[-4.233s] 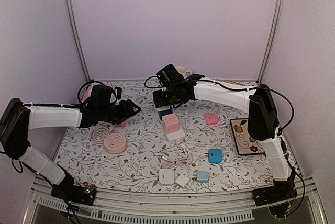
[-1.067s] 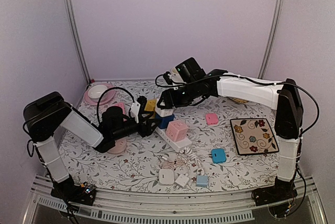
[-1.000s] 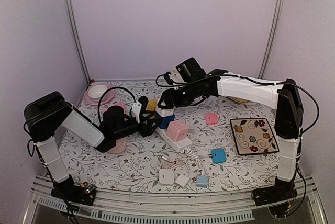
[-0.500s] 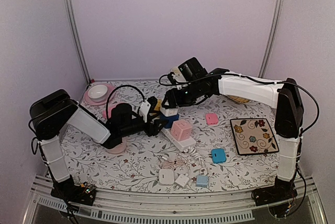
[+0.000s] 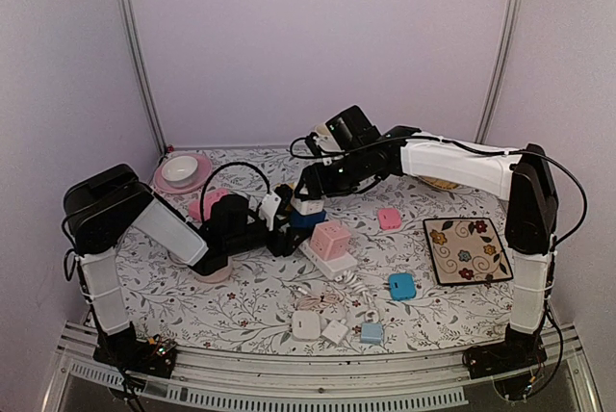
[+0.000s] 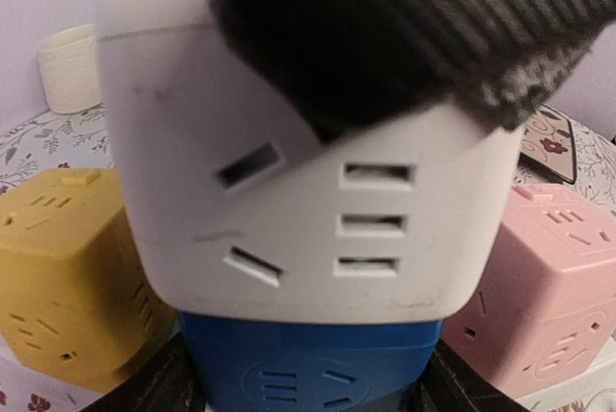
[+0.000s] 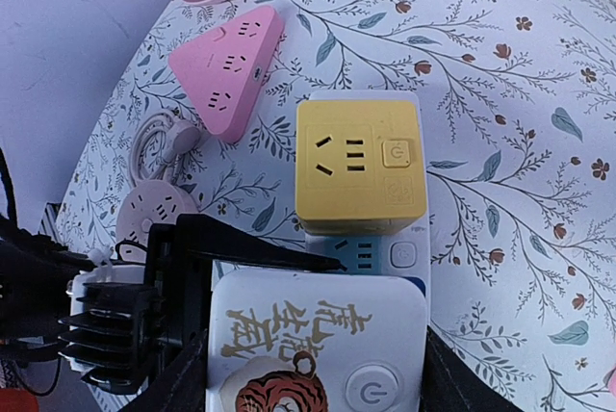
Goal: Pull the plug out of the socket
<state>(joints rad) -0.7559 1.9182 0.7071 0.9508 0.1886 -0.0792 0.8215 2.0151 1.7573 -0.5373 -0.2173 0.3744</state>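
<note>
right gripper (image 7: 318, 378): clamped on the white cube plug (image 6: 318, 239) from above. One finger (image 6: 385, 37) lies across its socket face.
plug: sits between that gripper's tips, stacked straight on the blue cube socket (image 6: 308, 359). Looks seated, but the pins are hidden.
left gripper (image 6: 308, 398): low, right under the right gripper's tips, with a finger on either side of the blue cube. Can't tell if it's squeezing or just straddling.
neighbours: yellow cube (image 7: 358, 167) just beyond the right gripper's tips, pink cube (image 6: 539, 287) off to the left gripper's right. Both sit on the same power strip (image 5: 332, 263).
handling: rigid plastic shell, likely light. The faces are smooth, so I'd expect slip under a weak grip. Resistance should be all pin friction, so it probably lets go with a jerk.
where to hold: opposite flat sides, mid-height, clear of the power button (image 7: 371, 395). Pull straight along the pins, no rocking.
risk: the strip looks light. Unless the blue cube is pinned, the whole stack may lift.
</note>
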